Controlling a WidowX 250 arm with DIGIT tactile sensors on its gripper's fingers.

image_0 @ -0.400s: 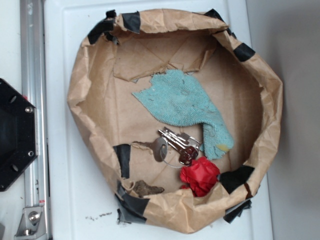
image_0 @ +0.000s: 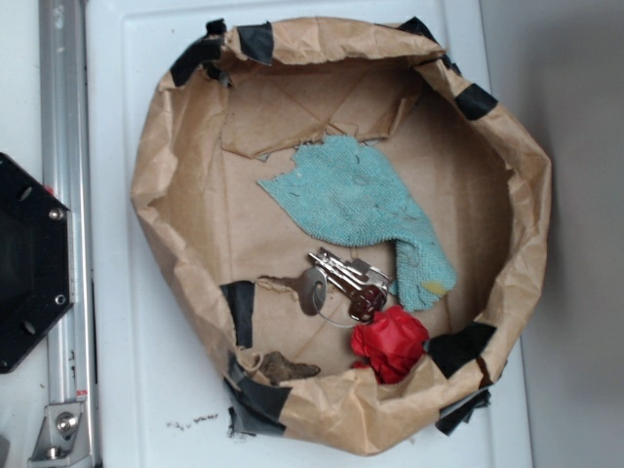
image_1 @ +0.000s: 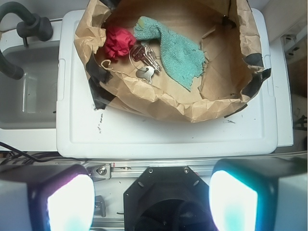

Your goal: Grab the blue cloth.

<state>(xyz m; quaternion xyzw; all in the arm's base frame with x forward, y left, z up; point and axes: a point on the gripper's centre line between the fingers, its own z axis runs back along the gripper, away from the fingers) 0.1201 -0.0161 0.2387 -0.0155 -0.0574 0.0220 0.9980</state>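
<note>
Gripper (image_1: 144, 202) jaws spread wide, nothing between the pads (image_1: 70, 202), parked above the black robot base (image_1: 163, 197), well short of the brown paper bowl (image_0: 156, 195). Blue cloth (image_0: 356, 200) lies flat mid-bowl, narrow stained end by the keys (image_0: 341, 283), red wad (image_0: 390, 341) near the bowl's taped rim.

You're looking at a lab-style robot bench: aluminium rail (image_0: 64, 224), black base plate (image_0: 29, 263), white plastic platform (image_1: 163, 137).
</note>
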